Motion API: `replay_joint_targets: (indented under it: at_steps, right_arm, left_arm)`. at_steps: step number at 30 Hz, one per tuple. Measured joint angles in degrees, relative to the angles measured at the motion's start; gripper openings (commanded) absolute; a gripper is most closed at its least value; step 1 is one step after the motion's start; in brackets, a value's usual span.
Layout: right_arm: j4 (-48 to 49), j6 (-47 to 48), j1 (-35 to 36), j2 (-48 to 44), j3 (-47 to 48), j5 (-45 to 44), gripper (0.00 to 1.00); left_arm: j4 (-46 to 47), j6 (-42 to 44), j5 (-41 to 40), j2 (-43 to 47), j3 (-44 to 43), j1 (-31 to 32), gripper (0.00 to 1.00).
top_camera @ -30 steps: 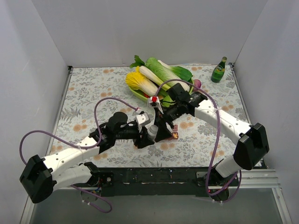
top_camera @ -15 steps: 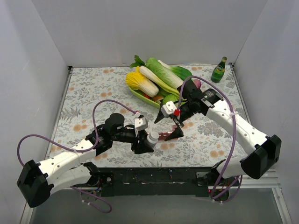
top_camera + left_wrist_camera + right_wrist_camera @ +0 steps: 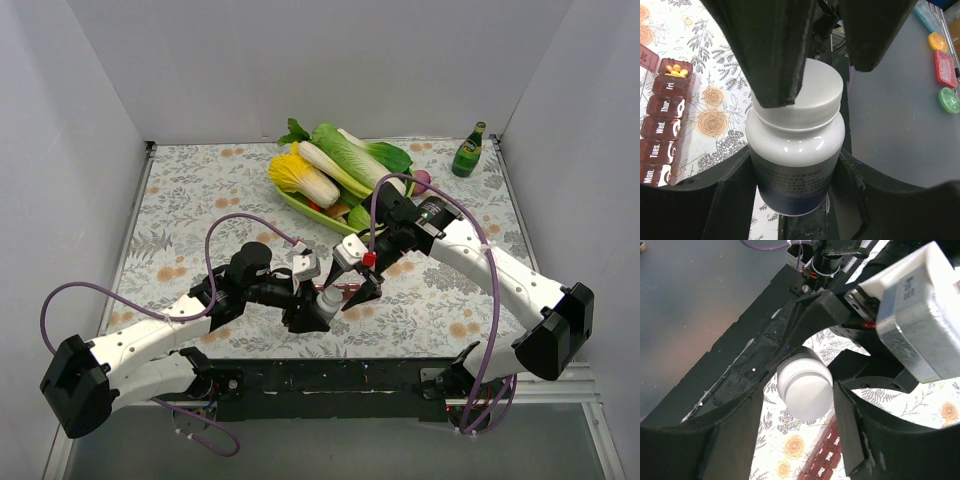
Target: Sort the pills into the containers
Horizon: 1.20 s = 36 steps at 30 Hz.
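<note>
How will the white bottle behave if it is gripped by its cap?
The cap has a ribbed edge, so a grip there probably holds. The bottle has a glossy body that may slip. It looks like stiff plastic, likely light.

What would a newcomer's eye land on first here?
The white-capped bottle at the near middle, clamped in the left gripper while the right gripper straddles its cap. Next, the dark red pill organiser beside it, orange pills showing in one compartment, and the heap of leafy vegetables at the far middle.
</note>
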State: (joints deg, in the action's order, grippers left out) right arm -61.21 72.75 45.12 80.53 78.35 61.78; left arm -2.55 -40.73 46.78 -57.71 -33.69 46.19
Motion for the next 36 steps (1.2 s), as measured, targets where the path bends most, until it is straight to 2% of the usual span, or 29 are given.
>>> replay_joint_targets:
  at_steps: [4,13,18,21,23,27,28,29,31,36]
  right_arm:
    - [1.86,-2.08,0.28,0.22,-0.02,-0.94,0.51]
    - [6.47,-9.97,0.76,0.24,-0.28,-3.82,0.36]
    - [11.58,-22.03,0.74,0.39,-0.52,-7.98,0.2]
    - [16.94,-32.65,0.76,0.57,-1.75,-12.17,0.19]
    - [21.29,-39.36,0.76,0.5,-3.89,-14.71,0.21]
    - [26.05,-47.67,0.68,0.59,-6.58,-16.79,0.52]
    - [26.32,-48.76,0.61,0.59,-6.62,-16.63,0.66]
    - [26.49,-49.57,0.37,0.59,-6.6,-16.11,0.71]
    - [26.16,-50.21,-0.48,0.59,-6.19,-13.68,0.79]
    - [19.78,-44.83,-4.96,0.85,-1.11,-7.39,0.84]
  left_arm:
    - [-0.09,0.02,0.28,0.0,0.0,0.02,0.0]
    - [-0.44,-0.24,-1.07,0.02,0.0,0.02,0.0]
    - [-0.44,-0.55,-6.8,0.66,0.13,0.02,0.0]
    - [0.13,-1.18,-12.0,1.86,1.38,0.02,0.0]
    - [0.37,-1.53,-15.34,2.1,2.36,0.04,0.0]
    - [1.36,-2.14,-18.67,1.95,4.15,0.07,0.0]
    - [1.75,-2.16,-18.84,1.84,4.31,0.07,0.0]
    - [2.38,-2.14,-18.88,1.75,4.46,0.07,0.0]
    - [4.42,-2.1,-18.93,1.77,5.07,0.04,0.0]
    - [7.3,-1.64,-17.22,3.41,6.01,0.0,0.0]
